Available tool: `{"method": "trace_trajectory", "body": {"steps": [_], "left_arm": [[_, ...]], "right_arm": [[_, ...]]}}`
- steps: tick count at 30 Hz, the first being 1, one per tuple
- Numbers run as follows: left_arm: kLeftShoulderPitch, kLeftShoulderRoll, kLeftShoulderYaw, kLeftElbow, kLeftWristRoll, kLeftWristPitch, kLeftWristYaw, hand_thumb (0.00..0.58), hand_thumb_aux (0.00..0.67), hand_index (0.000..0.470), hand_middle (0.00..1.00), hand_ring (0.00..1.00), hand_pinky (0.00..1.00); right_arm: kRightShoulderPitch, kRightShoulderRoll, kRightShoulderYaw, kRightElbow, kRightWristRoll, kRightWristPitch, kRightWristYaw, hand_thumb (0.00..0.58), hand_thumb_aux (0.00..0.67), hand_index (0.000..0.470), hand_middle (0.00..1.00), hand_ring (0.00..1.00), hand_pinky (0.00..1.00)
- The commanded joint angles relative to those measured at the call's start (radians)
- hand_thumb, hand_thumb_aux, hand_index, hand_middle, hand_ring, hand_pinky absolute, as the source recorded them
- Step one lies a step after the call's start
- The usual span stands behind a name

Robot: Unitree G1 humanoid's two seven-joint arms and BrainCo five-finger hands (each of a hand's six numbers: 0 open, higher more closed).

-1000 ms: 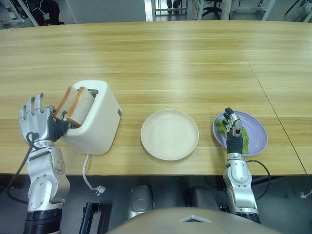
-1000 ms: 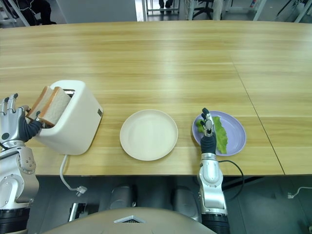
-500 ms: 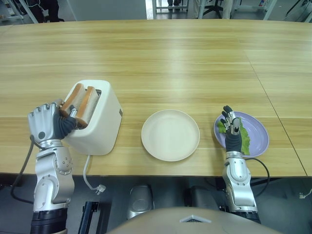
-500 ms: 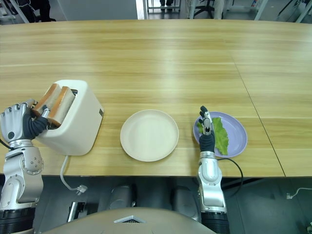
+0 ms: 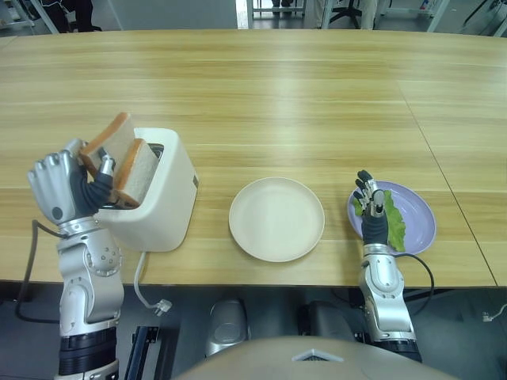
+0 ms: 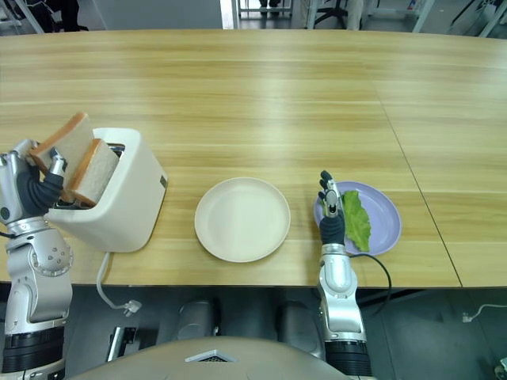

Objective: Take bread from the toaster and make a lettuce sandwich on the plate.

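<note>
A white toaster (image 5: 164,207) stands at the table's left front. My left hand (image 5: 59,187) is beside its left side, shut on the outer bread slice (image 5: 108,139), which is raised and tilted above the slot. The second slice (image 5: 135,171) still leans in the slot. An empty cream plate (image 5: 276,218) lies at centre front. To its right is a purple plate (image 5: 421,212) bearing a lettuce leaf (image 5: 394,225). My right hand (image 5: 370,212) points forward, level above the table, at the purple plate's left rim, fingers straight and holding nothing.
The toaster's cord and plug (image 5: 152,299) hang over the table's front edge. The wide wooden table (image 5: 261,103) stretches bare behind the plates. Chair and desk legs stand far behind the table.
My left hand closed around the outer slice and lifted it up out of the toaster. The right hand stayed at the purple plate's rim.
</note>
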Motion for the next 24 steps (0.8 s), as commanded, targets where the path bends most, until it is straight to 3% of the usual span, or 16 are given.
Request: {"method": "trace_trajectory", "body": {"steps": [1,18,24], "left_arm": [[-0.010,-0.024,0.017,-0.017,-0.013,-0.020,0.036,0.580,0.670,0.460,1.00,1.00,1.00],[-0.135,-0.108,0.095,-0.113,-0.226,-0.132,0.048,0.580,0.670,0.460,1.00,1.00,1.00],[-0.161,-0.183,0.014,-0.162,-0.418,-0.108,-0.113,0.580,0.670,0.460,1.00,1.00,1.00]], "right_arm": [[-0.008,-0.002,-0.001,0.023,0.002,0.006,0.003,0.000,0.000,0.000,0.00,0.00,0.00],[-0.031,0.000,0.008,0.039,-0.002,0.004,0.003,0.000,0.000,0.000,0.00,0.00,0.00],[-0.043,0.000,0.018,0.040,-0.003,0.008,0.008,0.000,0.000,0.000,0.00,0.00,0.00]]}}
